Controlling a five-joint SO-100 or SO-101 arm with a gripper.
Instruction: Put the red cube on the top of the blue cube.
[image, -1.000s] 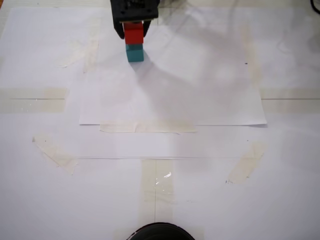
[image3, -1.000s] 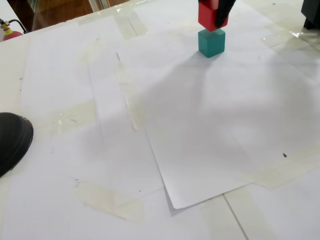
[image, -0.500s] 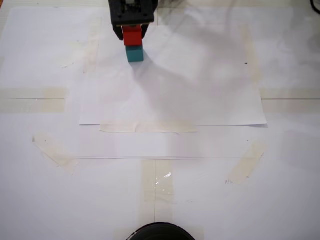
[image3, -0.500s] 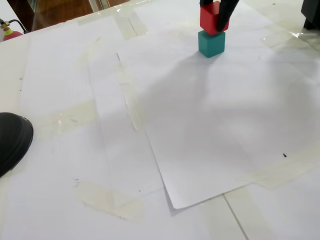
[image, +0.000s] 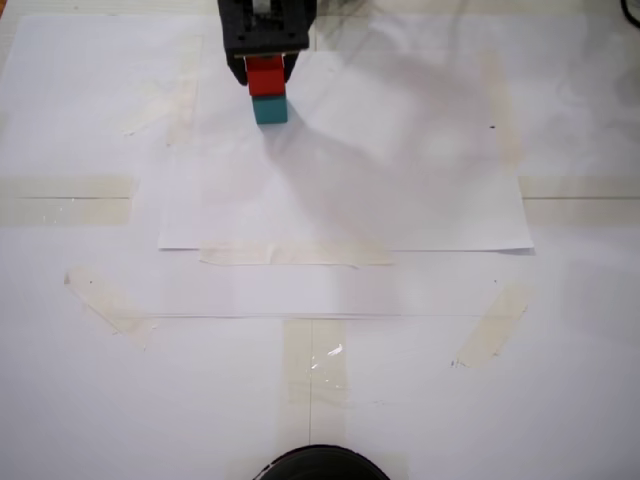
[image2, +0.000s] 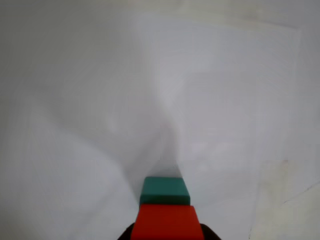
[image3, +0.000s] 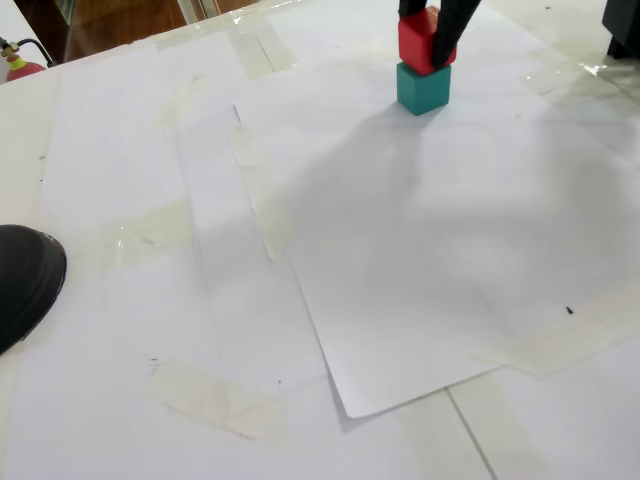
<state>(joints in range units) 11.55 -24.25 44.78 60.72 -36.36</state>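
Observation:
The red cube rests on top of the blue cube, a teal block standing on white paper at the far middle of the table. My gripper comes down from above and is shut on the red cube, a black finger on each side. In another fixed view the red cube sits on the blue cube, slightly skewed, between the fingers of the gripper. The wrist view shows the red cube at the bottom edge, with the blue cube peeking out beyond it.
White paper sheets are taped over the table with beige tape strips. A black round object lies at the near edge, in the middle. A dark object stands at the far right corner.
The gripper has come down with the red cube, closing the small gap until the cube sits on the blue cube. The blue cube has not moved.

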